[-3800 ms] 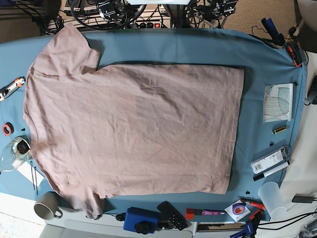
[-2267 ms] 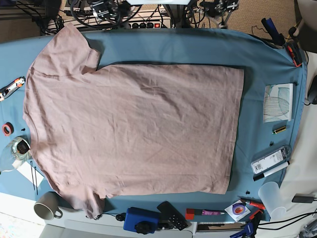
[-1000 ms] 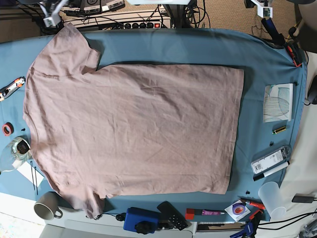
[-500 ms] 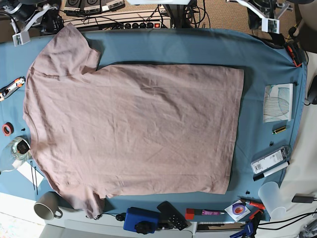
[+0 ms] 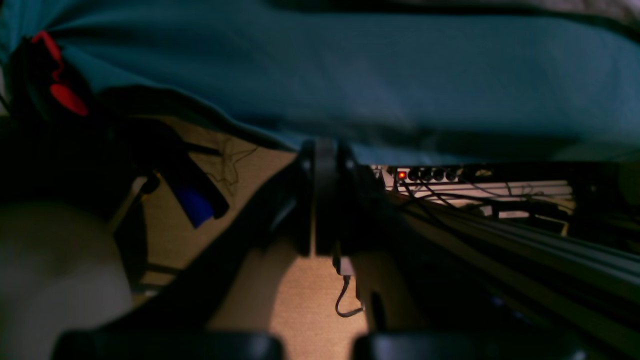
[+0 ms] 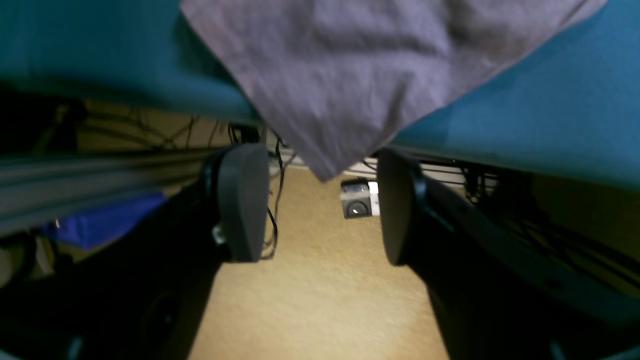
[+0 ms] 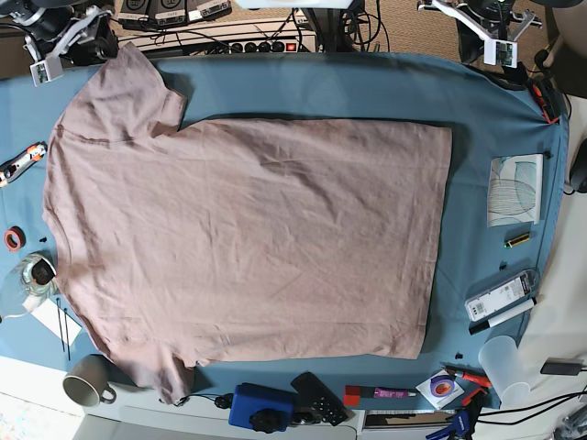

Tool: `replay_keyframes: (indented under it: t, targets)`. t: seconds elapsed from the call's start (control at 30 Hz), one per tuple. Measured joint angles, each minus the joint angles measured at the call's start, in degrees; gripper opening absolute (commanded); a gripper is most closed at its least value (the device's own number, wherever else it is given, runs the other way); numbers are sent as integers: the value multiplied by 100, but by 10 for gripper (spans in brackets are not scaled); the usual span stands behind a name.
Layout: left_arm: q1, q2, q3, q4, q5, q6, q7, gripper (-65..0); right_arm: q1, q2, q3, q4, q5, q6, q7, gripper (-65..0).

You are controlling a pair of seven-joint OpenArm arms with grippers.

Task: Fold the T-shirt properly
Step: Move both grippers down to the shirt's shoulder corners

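the t-shirt lies spread flat and softly wrinkled over most of the teal-covered counter, neck end toward the base view's left, hem toward its right, one sleeve reaching the far left corner and the other hanging by the near edge beside a grey mug. in the right wrist view the tip of that far sleeve droops over the counter's edge, and the right gripper sits well above and outside it, its fingers spread wide to either side of the sleeve tip without touching the cloth. the left gripper is well apart from the shirt, off the far right corner of the counter, its fingers pressed together on nothing, with only the teal cover above it and a power strip beyond. small clutter lines the counter's right edge, including a booklet and a clear cup.
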State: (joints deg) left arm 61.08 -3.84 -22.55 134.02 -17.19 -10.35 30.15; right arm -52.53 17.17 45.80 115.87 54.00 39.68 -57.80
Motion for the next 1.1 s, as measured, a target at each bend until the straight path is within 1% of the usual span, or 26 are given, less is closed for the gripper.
replay_keyframes:
  t: [0.1,0.17,0.23,0.3,0.33,0.37,0.43,0.53,0.63,0.77,0.93,1.1]
  targets:
    - [0,0,0,0,0,0,2,-650,398,-90,2,-52,-219,-219,37,-311]
    - [0,-2,0,0,2,-2,2,-650,688,-87,2,-332,-334,-236,190,-311]
    - [0,0,0,0,2,0,2,-650,940,-48,0,-699,-310,-328,140,-311]
    - [0,0,0,0,0,-2,0,-650,1067,-4,2,-994,-208,-348,39,-311]
    - [2,0,0,0,-2,-2,2,-650,1097,-4,7,-1097,-90,-334,-11,-311]
    - [2,2,0,0,-2,-2,2,-650,1126,-11,7,-1178,-81,-238,15,-311]
    - [0,0,0,0,-2,-2,2,-650,1152,-20,7,-1394,-74,-234,107,-311]
    - [0,2,0,0,0,0,2,-650,1335,-17,7,-1814,-83,-236,74,-311]
    - [0,2,0,0,-2,-2,2,-650,1464,-20,7,-2100,39,-236,37,-311]
    - [2,2,0,0,0,-2,2,-650,1628,-22,9,-2197,48,-136,-9,-311]
    - [0,0,0,0,0,0,2,-650,1729,-20,-52,-2271,76,-125,-7,-311]
    - [0,0,0,0,-2,-2,2,-650,1790,9,-398,-2638,415,-81,295,-311]
